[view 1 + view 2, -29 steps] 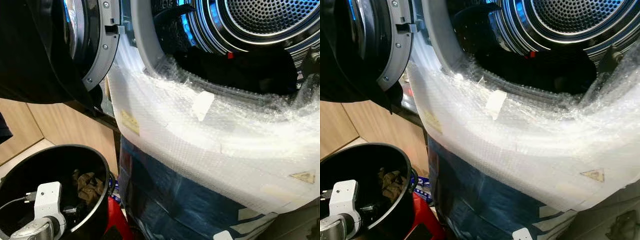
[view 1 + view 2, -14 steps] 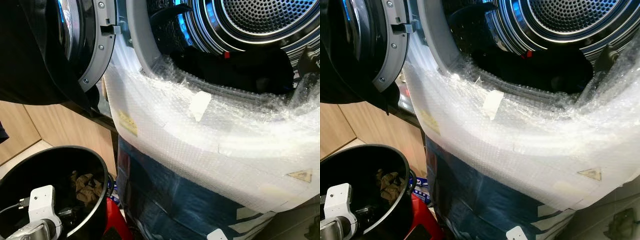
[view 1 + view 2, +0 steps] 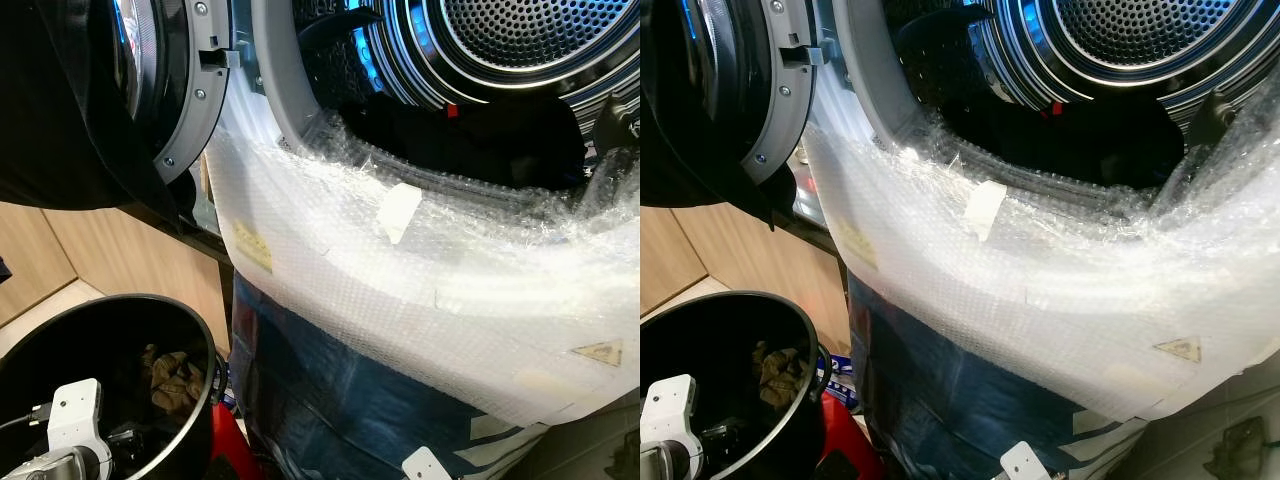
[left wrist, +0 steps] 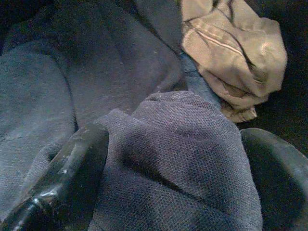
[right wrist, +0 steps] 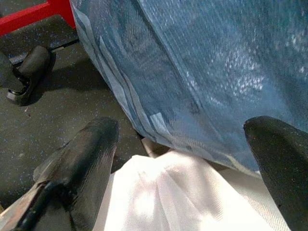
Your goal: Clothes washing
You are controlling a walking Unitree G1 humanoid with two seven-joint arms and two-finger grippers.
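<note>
The washing machine [image 3: 420, 300] stands with its door [image 3: 150, 90] swung wide, its front wrapped in bubble wrap [image 3: 400, 270] over blue film, dark laundry lying in the drum [image 3: 520, 40]. Below, the black basket [image 3: 190, 330] holds the clothes. The left gripper [image 4: 168, 159] is down inside it, fingers [image 4: 72, 168] spread around a dark navy garment [image 4: 173, 159], with a tan garment [image 4: 231, 53] just beyond. The right gripper [image 5: 183, 159] hangs open near the floor, beside the blue-filmed front.

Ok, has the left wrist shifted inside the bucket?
Yes: against the khaki cloth in the black bucket, the left wrist has slid to the robot's left and lower in view.
</note>
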